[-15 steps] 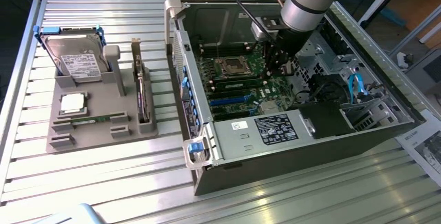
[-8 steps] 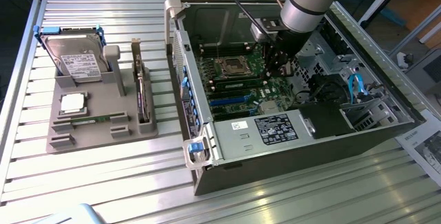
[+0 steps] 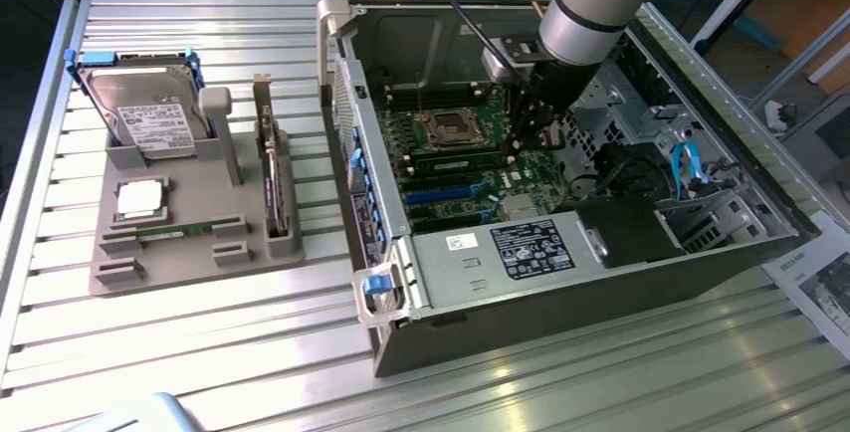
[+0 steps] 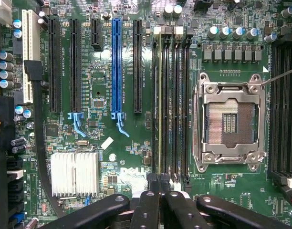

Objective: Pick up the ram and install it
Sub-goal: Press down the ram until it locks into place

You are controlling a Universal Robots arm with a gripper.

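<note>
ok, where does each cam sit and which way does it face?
Exterior view: off the arm, high, looking down at the open computer case, the grey parts holder and the robot arm.
Wrist view: on the wrist, facing the motherboard; the shut gripper shows at the picture's edge over the memory slots.
Shared: the empty processor socket.

you see a green motherboard [image 4: 127, 157] with one blue slot [image 4: 117, 62] among black slots [image 4: 74, 62], silver heatsink [image 4: 74, 172] below.

Green ram [image 4: 157, 95] upright in motherboard slot
</note>
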